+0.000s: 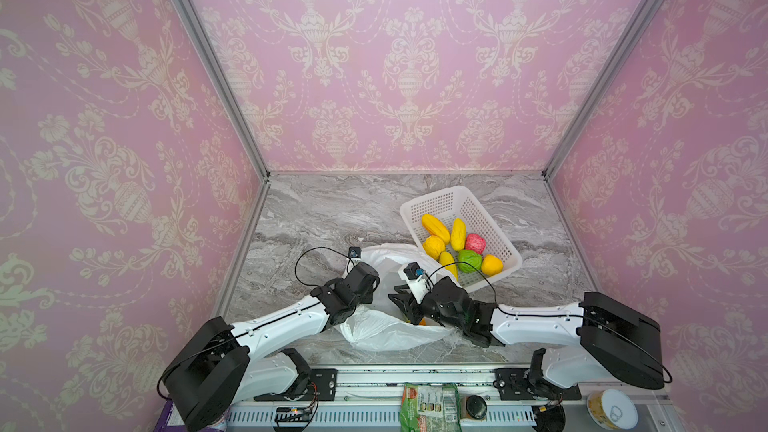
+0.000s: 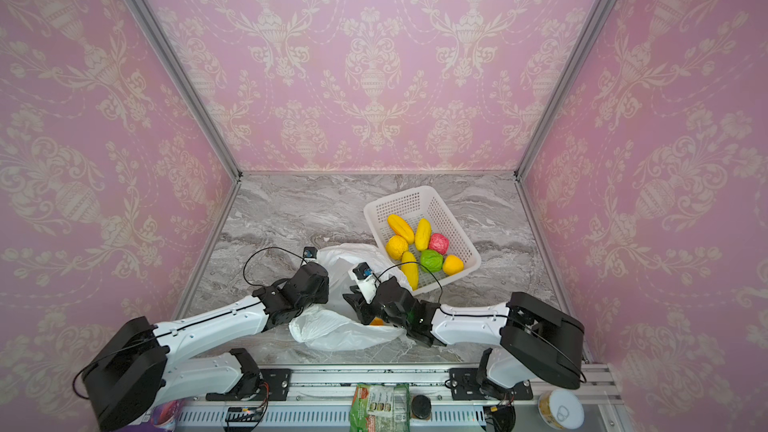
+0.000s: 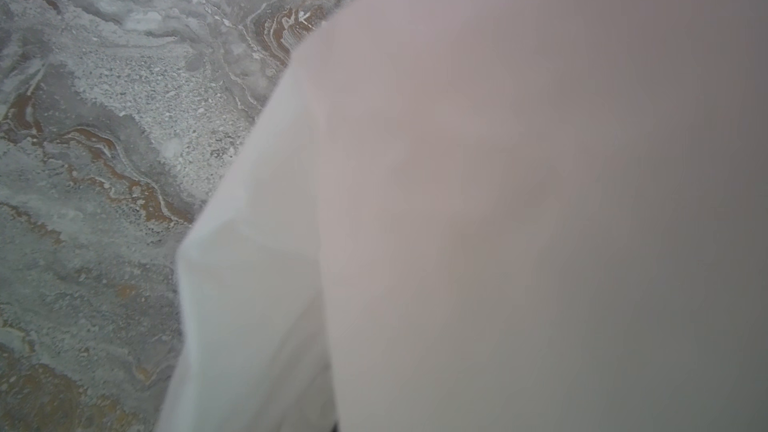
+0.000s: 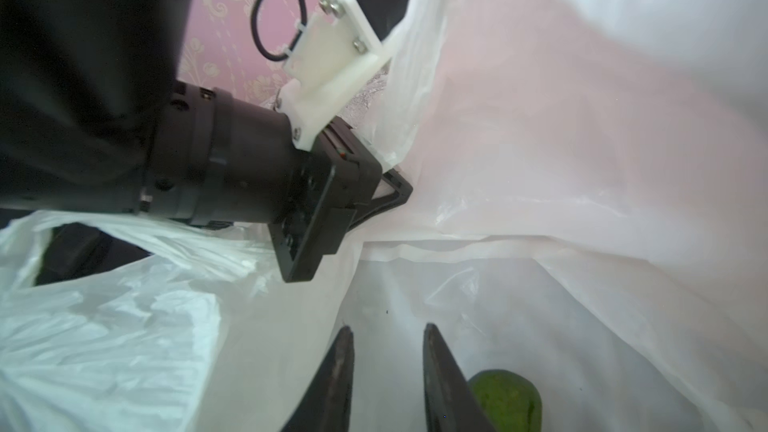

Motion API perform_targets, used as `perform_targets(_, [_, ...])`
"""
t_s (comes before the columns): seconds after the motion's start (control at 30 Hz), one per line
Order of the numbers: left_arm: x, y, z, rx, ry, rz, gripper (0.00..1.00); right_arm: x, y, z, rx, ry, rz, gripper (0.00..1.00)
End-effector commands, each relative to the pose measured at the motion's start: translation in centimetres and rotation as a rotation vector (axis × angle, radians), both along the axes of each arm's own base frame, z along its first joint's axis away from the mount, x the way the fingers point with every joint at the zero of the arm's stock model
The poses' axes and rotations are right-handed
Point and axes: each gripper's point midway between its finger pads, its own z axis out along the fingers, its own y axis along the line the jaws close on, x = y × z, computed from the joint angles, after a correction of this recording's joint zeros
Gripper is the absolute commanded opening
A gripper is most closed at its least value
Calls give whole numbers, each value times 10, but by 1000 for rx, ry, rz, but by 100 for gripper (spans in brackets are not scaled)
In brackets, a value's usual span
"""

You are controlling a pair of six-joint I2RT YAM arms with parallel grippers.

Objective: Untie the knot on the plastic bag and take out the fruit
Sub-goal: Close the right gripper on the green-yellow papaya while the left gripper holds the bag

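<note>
I see the plastic bag (image 1: 386, 328) (image 2: 332, 332) lying crumpled on the marble table (image 1: 332, 209) in the lower middle of both top views, with its mouth open. My left gripper (image 4: 397, 191) is squeezed tight on a fold of the bag's edge and holds that edge up. In the left wrist view the bag (image 3: 457, 201) is so close that it is only a white blur, and I cannot see the jaws there. My right gripper (image 4: 388, 332) (image 1: 395, 295) reaches into the bag's mouth. Its jaws stand a little apart with a thin gap, and only white bag shows between them, so it holds nothing. A green fruit (image 4: 505, 401) lies inside the bag just beside one finger, outside the gap. I cannot tell if it touches the finger. In both top views a small orange bit (image 1: 422, 321) (image 2: 376, 321) peeks out under the right gripper. The white basket (image 1: 432, 197) (image 2: 397, 197) stands right of the middle in both top views, just beside the bag. Seven fruits (image 1: 458, 234) lie in it: three long yellow ones, two round yellow-orange ones, a pink one and a green one.
</note>
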Motion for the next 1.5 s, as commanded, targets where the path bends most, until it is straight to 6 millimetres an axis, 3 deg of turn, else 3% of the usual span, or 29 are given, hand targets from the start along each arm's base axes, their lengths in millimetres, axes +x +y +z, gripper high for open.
perform_targets(0.0, [6,-1,8,-15,-35,5,0,-12,-2,36,117,-36,45,28])
perform_targets(0.13, [8,-3,4,-5,-28,4,0,-11,-13,47,106,-60,16,23])
perform_targets(0.23, [10,-4,1,10,-27,-1,0,-8,-21,41,63,-59,-19,24])
perform_targets(0.3, [16,-1,10,41,-53,7,0,0,-27,30,-4,-46,-75,27])
perform_targets(0.53, [57,-18,104,78,-253,-53,0,19,-39,-11,-155,9,-222,33])
perform_targets(0.63, [60,-35,120,85,-274,-157,0,14,-40,-24,-231,22,-245,37])
perform_targets(0.73, [62,-38,127,137,-255,-203,0,-5,-28,-33,-248,37,-207,42])
perform_targets(0.83, [55,-37,121,130,-230,-216,0,-27,-9,-46,-259,67,-139,51])
perform_targets(0.9, [48,-35,109,109,-211,-222,0,-30,-3,-50,-272,68,-141,53])
perform_targets(0.97, [42,-31,92,108,-190,-217,0,-25,-2,-46,-269,52,-168,60])
perform_targets(1.03, [38,-27,74,114,-183,-212,0,-15,-9,-38,-269,12,-226,74])
perform_targets(1.13, [37,-35,63,74,-204,-248,0,3,-20,-22,-295,-73,-326,86])
perform_targets(1.3, [30,-31,40,72,-224,-250,0,13,-24,5,-230,-114,-345,81])
perform_targets(1.47, [26,-38,41,110,-279,-283,0,27,-35,-5,-218,-53,-370,64])
